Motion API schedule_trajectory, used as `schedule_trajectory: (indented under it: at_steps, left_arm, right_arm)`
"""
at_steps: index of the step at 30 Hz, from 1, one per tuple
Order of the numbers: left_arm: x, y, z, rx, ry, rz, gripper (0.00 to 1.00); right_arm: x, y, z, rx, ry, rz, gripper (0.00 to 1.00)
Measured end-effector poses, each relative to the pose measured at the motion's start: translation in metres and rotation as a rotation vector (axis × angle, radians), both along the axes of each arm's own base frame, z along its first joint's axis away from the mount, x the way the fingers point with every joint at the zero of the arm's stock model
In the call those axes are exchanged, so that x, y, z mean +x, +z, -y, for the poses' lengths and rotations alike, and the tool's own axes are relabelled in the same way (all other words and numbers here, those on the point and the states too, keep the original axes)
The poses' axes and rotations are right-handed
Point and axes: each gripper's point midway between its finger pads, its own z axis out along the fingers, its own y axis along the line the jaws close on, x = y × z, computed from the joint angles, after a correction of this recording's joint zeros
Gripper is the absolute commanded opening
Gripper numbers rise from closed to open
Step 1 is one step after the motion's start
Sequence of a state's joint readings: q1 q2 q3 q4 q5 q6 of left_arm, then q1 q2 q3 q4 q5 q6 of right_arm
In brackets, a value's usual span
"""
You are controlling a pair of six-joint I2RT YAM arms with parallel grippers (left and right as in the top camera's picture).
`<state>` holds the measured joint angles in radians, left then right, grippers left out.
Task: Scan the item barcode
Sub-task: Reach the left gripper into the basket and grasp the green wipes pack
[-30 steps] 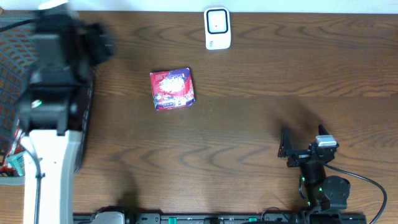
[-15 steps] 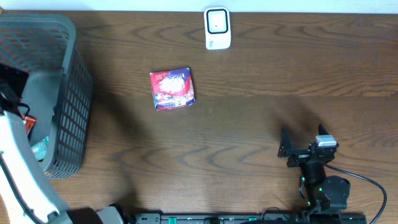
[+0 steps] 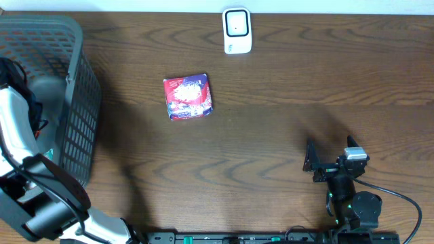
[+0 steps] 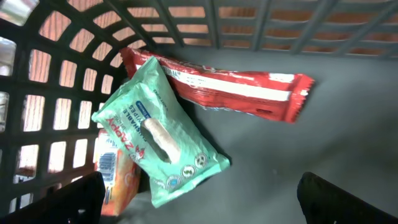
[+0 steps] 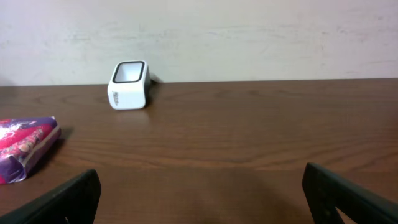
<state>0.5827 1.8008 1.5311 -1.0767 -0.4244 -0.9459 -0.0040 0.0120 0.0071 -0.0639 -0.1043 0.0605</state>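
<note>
My left gripper (image 4: pixel 200 200) sits in the basket (image 4: pixel 56 93), jaws apart above the green pack (image 4: pixel 158 140) for a pick; my right gripper (image 5: pixel 202 202), jaws apart, faces the scanner (image 5: pixel 129 84).

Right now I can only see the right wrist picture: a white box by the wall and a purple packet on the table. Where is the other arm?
Observer: The left arm reaches down into a grey plastic basket at the left edge of the table.
Operator: Is anything in that basket?
Observer: Yes, a green wipes pack lies across a red wrapped bar and an orange packet.
Operator: Is its claw holding one of them?
Observer: No, the left claw hangs open above them, holding nothing.
</note>
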Motion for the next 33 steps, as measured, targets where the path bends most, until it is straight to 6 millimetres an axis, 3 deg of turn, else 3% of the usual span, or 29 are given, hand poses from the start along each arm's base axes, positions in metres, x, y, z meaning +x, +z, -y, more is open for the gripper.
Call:
schedule_trajectory:
  at_steps: [5, 10, 20, 25, 27, 28, 29, 30, 31, 33]
  left_arm:
    - [-0.003, -0.025, -0.005, -0.021, 0.028, -0.071, 0.98]
    - [-0.019, -0.048, -0.002, -0.076, 0.066, -0.160, 0.98]
    - [-0.037, -0.072, -0.004, -0.076, 0.165, -0.157, 0.97]
    - [-0.039, -0.084, -0.006, -0.061, 0.180, -0.138, 0.80]
    - [-0.042, -0.089, -0.005, -0.059, 0.185, -0.141, 0.65]
    - [-0.043, -0.091, -0.005, -0.057, 0.185, -0.144, 0.52]
    - [-0.044, -0.093, -0.004, -0.058, 0.187, -0.146, 0.30]
    - [-0.045, -0.094, -0.003, -0.060, 0.182, -0.152, 0.15]
    - [-0.046, -0.094, -0.003, -0.060, 0.184, -0.155, 0.08]
    - [-0.047, -0.094, -0.003, -0.060, 0.179, -0.161, 0.08]
  right_arm:
    - [0.000, 0.000, 0.000, 0.000, 0.000, 0.000, 0.99]
    - [0.000, 0.000, 0.000, 0.000, 0.000, 0.000, 0.99]
    - [0.000, 0.000, 0.000, 0.000, 0.000, 0.000, 0.99]
    - [0.000, 0.000, 0.000, 0.000, 0.000, 0.000, 0.99]
    - [0.000, 0.000, 0.000, 0.000, 0.000, 0.000, 0.99]
    - [0.000, 0.000, 0.000, 0.000, 0.000, 0.000, 0.99]
    - [0.000, 0.000, 0.000, 0.000, 0.000, 0.000, 0.99]
    - [0.000, 0.000, 0.000, 0.000, 0.000, 0.000, 0.99]
    - [0.000, 0.000, 0.000, 0.000, 0.000, 0.000, 0.99]
    - [0.000, 0.000, 0.000, 0.000, 0.000, 0.000, 0.99]
